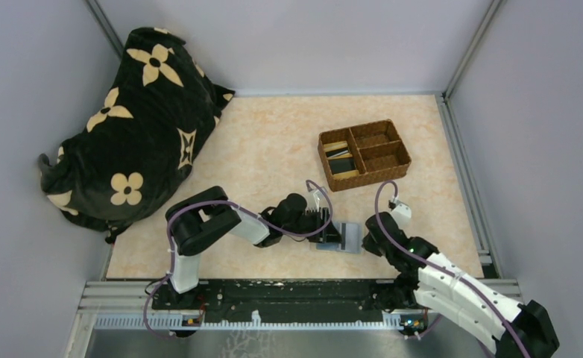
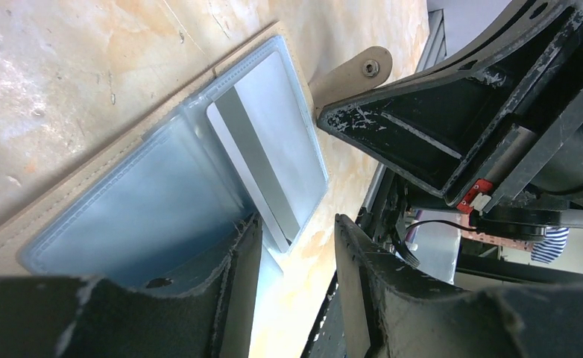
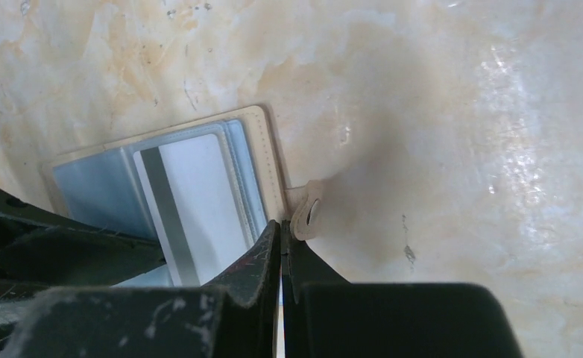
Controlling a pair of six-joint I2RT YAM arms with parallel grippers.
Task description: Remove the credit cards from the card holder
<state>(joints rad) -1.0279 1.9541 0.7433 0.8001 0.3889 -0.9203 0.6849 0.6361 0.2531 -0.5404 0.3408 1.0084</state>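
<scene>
The card holder (image 1: 346,237) is laid open on the table (image 1: 273,149), at lower centre of the top view, with a striped credit card (image 2: 273,127) seen in one pocket. The left arm is folded low and reached rightward. The left gripper (image 2: 297,233) is held part-open, one finger rested on the holder. The right arm is stretched in from the lower right, and the right gripper (image 3: 281,230) is clenched beside the snap tab (image 3: 309,215).

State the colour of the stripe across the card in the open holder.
Grey stripe on a pale card; left wrist view best.
</scene>
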